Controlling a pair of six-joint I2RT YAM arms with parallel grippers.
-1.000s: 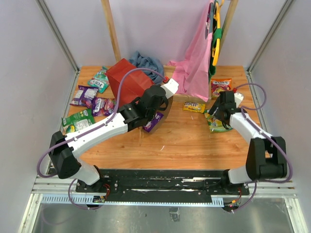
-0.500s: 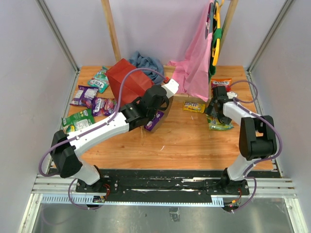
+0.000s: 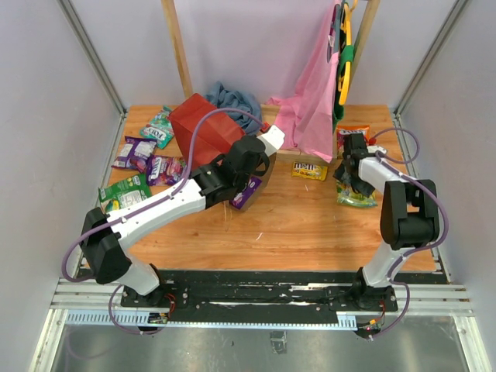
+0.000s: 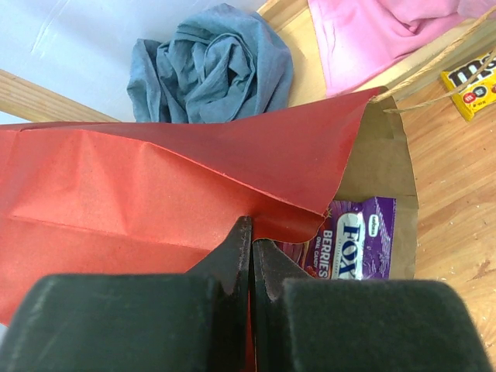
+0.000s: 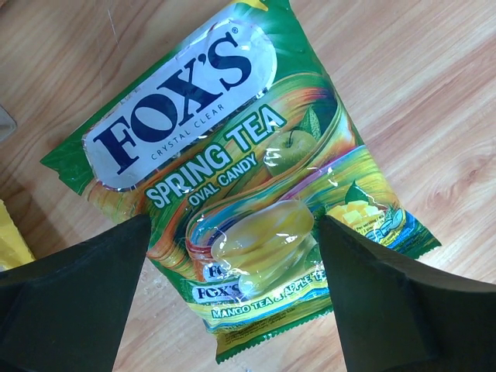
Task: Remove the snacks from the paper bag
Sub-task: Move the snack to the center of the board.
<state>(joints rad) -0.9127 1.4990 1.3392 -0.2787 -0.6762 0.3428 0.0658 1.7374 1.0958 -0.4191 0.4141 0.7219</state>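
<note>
The red paper bag (image 3: 203,130) lies on its side at the back of the table, mouth toward the right. My left gripper (image 3: 249,161) is shut on the bag's upper red wall (image 4: 194,194) at the mouth, lifting it. A purple Fox's packet (image 4: 358,240) lies in the open mouth on the brown inside; it also shows in the top view (image 3: 245,193). My right gripper (image 3: 350,172) is open, right above a green Fox's Spring Tea packet (image 5: 248,182) that lies flat on the wood (image 3: 355,194). Yellow M&M's (image 3: 309,170) and an orange packet (image 3: 353,134) lie nearby.
Purple, teal and green packets (image 3: 139,159) lie on the table's left side. A blue-grey cloth (image 3: 235,98) sits behind the bag. A pink garment (image 3: 311,108) hangs from a rack at the back right. Wooden posts stand at the back.
My right arm has lowered a little, and the green packet now lies on the table below its open jaws. The left gripper has kept its hold on the bag.
</note>
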